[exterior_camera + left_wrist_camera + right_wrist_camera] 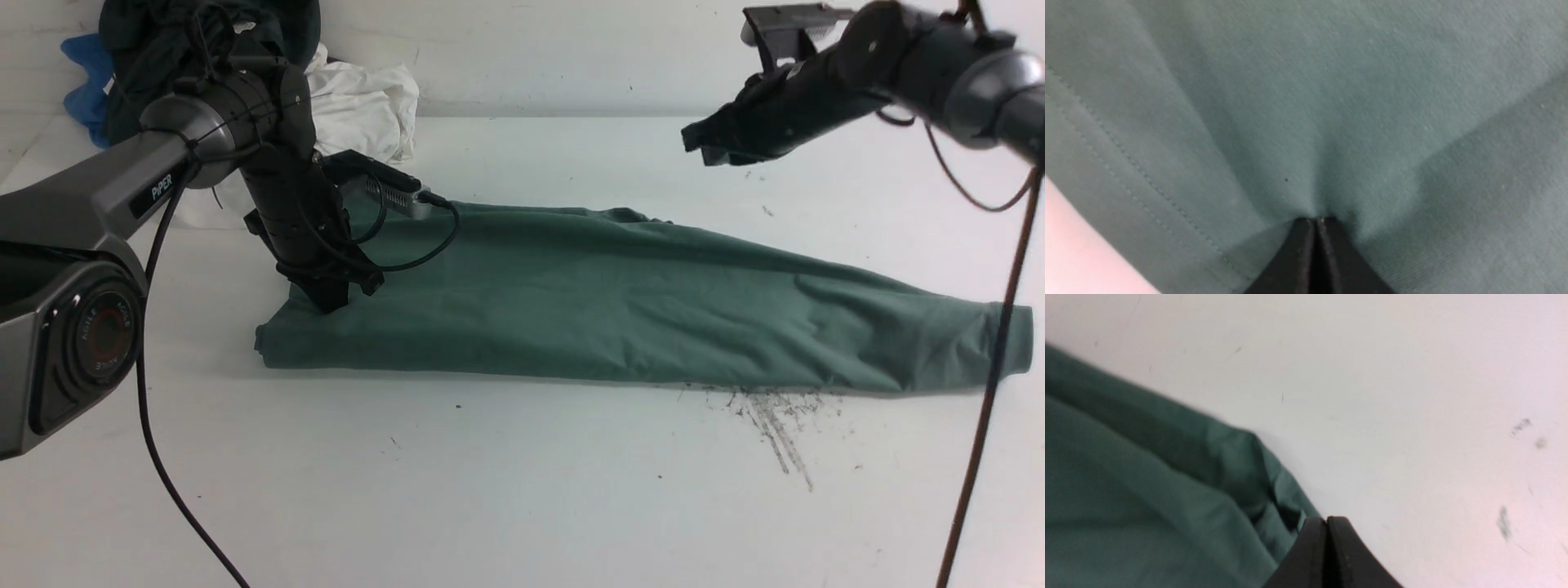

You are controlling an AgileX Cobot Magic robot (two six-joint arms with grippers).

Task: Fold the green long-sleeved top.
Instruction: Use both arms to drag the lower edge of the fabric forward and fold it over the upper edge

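The green long-sleeved top (620,302) lies folded into a long band across the white table (522,490), tapering toward the right. My left gripper (331,304) points down onto its left end, near the front corner. In the left wrist view its jaws (1316,220) are shut with the tips pressed into the green top (1306,102), which puckers around them; a stitched hem (1126,155) runs beside them. My right gripper (694,147) hangs shut and empty in the air above the far right part of the table. The right wrist view has it (1327,518) over the edge of the top (1147,490).
A pile of garments sits at the back left: a dark one (163,49), a white one (359,106) and a blue one (86,82). Dark scuff marks (775,416) lie on the table just in front of the top's right part. Cables hang from both arms.
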